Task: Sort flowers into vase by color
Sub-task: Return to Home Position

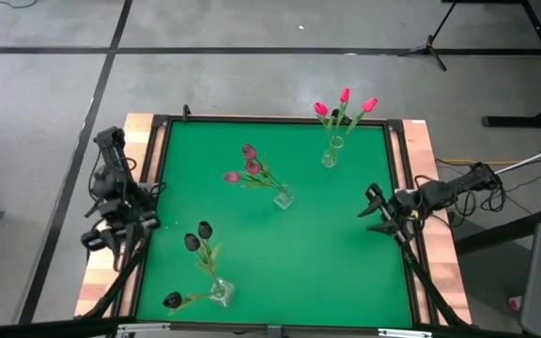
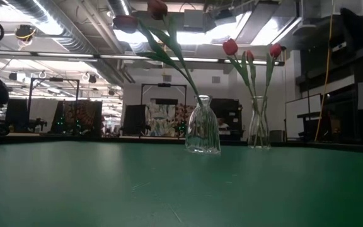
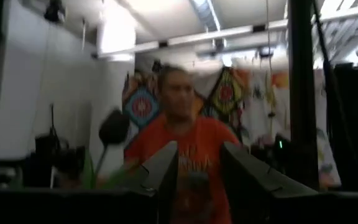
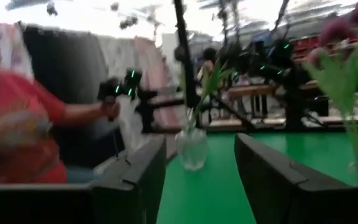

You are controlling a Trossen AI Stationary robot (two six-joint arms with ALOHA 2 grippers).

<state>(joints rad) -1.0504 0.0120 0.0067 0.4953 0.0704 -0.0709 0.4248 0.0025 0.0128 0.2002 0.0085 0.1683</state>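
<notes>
Three glass vases stand on the green table [image 1: 346, 272]. The far right vase [image 1: 330, 156] holds bright pink tulips [image 1: 344, 103]. The middle vase [image 1: 284, 197] holds mauve tulips [image 1: 244, 165]. The near left vase [image 1: 220, 293] holds near-black tulips [image 1: 196, 237]. My left gripper [image 1: 100, 240] is drawn back over the table's left edge, open and empty [image 3: 197, 180]. My right gripper [image 1: 374, 210] is at the right edge, pointing left across the table, open and empty [image 4: 201, 186].
Wooden strips [image 1: 421, 160] border the green table. The low view shows the middle vase [image 2: 202, 126] and the pink-tulip vase [image 2: 258, 123] standing upright. A person in an orange-red shirt [image 3: 188, 155] stands beyond the table's near side. The table's near right part has open room.
</notes>
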